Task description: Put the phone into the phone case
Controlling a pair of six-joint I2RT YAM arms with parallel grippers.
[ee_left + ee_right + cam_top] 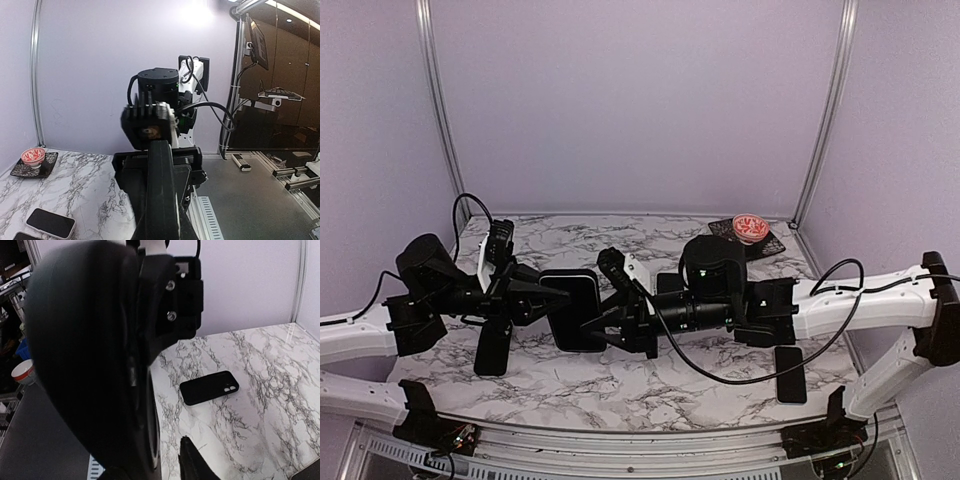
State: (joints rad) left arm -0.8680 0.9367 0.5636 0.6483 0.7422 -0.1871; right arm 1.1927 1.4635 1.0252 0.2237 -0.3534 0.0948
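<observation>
Black on a grey-veined marble tabletop [650, 400]: at far left we see a black phone case [209, 387], camera cut-out showing, lying flat beside the left arm; that it is an empty case and not a phone's back is our judgement; just right of it the left gripper [552, 296] is pinched tight on the left edge of a flat black slab [570, 312], held off the table at centre; we take the slab for the phone, though no view settles it; the right gripper [605, 322] meets the slab's opposite edge, and we cannot tell how far its jaws are apart or whether it has a hold; further right a spare phone [790, 373] with a pale rim lies flat; a red-and-white bowl [751, 228] sits on its dark tray [772, 244] at the back corner. The risk, as we read it: two hands on one thin slab; an off-centre squeeze from the right could lever it out of the left's narrow pinch and drop it on the stone; the wrists crowd close, so a knock is possible; the case lies apart from the slab, low beside the arm.
</observation>
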